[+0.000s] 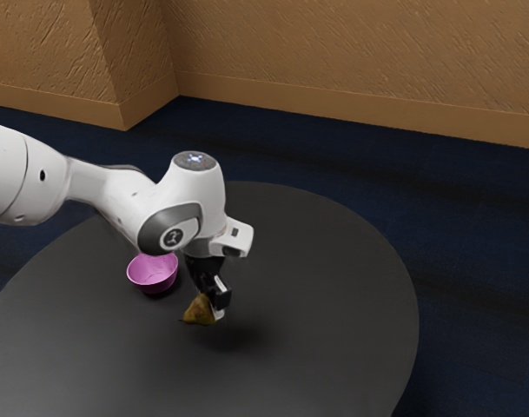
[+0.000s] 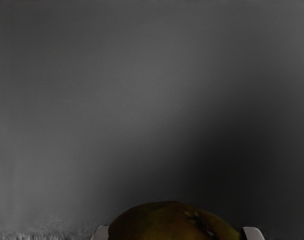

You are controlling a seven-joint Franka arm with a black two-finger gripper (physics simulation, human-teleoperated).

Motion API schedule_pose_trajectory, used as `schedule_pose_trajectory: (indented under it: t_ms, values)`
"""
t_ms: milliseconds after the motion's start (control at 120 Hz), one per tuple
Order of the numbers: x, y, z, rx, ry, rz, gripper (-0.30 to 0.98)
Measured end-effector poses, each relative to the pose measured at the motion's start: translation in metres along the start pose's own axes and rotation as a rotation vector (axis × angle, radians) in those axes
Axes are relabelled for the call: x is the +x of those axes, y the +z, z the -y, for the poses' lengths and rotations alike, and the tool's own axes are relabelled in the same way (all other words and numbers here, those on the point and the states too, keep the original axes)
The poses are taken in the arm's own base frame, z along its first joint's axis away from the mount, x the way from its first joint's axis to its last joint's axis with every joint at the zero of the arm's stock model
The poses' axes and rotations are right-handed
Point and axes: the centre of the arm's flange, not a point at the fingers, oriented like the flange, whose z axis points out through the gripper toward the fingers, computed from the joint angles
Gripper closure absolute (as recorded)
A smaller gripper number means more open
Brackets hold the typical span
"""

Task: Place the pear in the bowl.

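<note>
In the exterior view my gripper (image 1: 212, 309) points down over the round table, to the right of the bowl, with its fingers closed around the brownish-yellow pear (image 1: 198, 310). The pear's narrow end points toward the exterior view's left. A pink bowl (image 1: 153, 273) stands upright beside the hand, apart from the pear. At the wrist view's lower edge, the pear (image 2: 174, 222) sits between the two pale fingertips of my gripper (image 2: 175, 234), one against each side.
The dark round table (image 1: 333, 287) carries a soft shadow near the hand. My arm's white links pass behind and above the bowl from the exterior view's left. A textured brown wall (image 1: 333, 52) rises beyond the dark blue floor (image 1: 472, 200).
</note>
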Motion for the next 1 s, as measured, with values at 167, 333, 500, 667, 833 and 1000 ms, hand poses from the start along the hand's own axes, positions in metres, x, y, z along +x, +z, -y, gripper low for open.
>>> schedule_pose_trajectory:
  t_ms: [167, 333, 500, 667, 833, 1000]
  values:
    - [0.005, -0.026, 0.027, 0.044, -0.055, 0.000, 0.80]
    - [0.003, -0.047, 0.072, 0.090, -0.130, 0.019, 0.80]
    - [-0.006, -0.047, 0.122, 0.099, -0.207, 0.046, 0.80]
    - [-0.017, -0.038, 0.164, 0.092, -0.260, 0.069, 0.80]
    - [-0.011, -0.021, 0.194, 0.080, -0.272, 0.082, 0.80]
    - [-0.001, -0.004, 0.207, 0.068, -0.255, 0.092, 0.80]
